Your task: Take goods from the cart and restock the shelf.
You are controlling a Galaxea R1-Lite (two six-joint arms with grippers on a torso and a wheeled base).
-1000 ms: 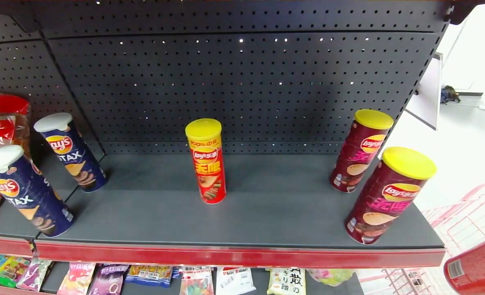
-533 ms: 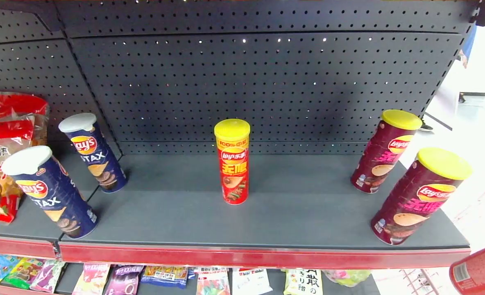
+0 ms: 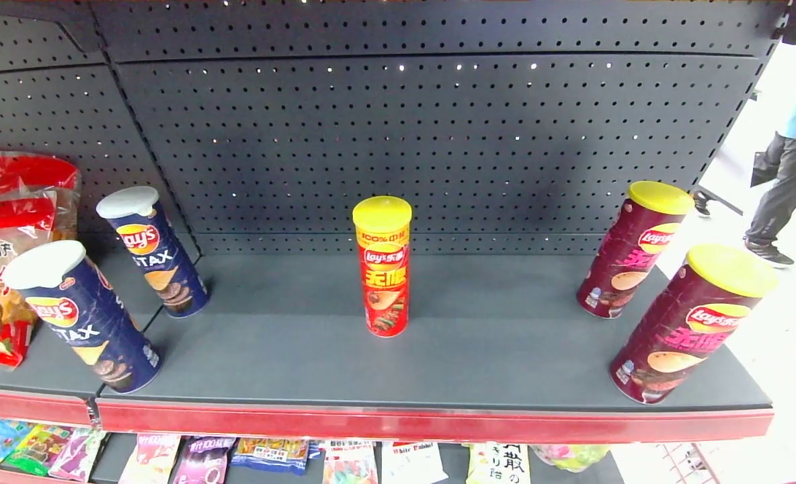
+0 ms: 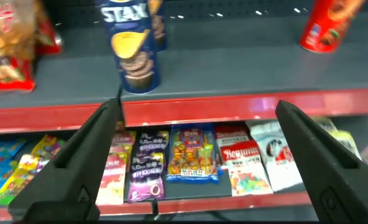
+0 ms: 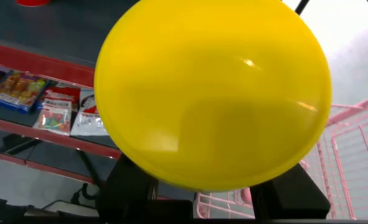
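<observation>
Five chip cans (image 3: 383, 269) stand on our mid-frame shelf (image 3: 479, 363); our right gripper (image 5: 210, 186) holds a yellow-lidded can (image 5: 212, 93) yet to place, left gripper (image 4: 196, 106) spread empty.

The left gripper (image 4: 196, 180) has matt black plastic fingers (image 4: 78, 168). Beyond them lie snack packets (image 4: 193, 155) of glossy, crinkled film, under a shelf (image 4: 234, 59) whose deck looks like matt dark-grey painted metal, with a smoother, shinier red front strip (image 4: 202, 102). Clamped in the right gripper (image 5: 212, 199), the can (image 5: 212, 93) shows a smooth, glossy yellow plastic lid catching a highlight, and the cart (image 5: 352, 143) just beside it is pink coated wire.
</observation>
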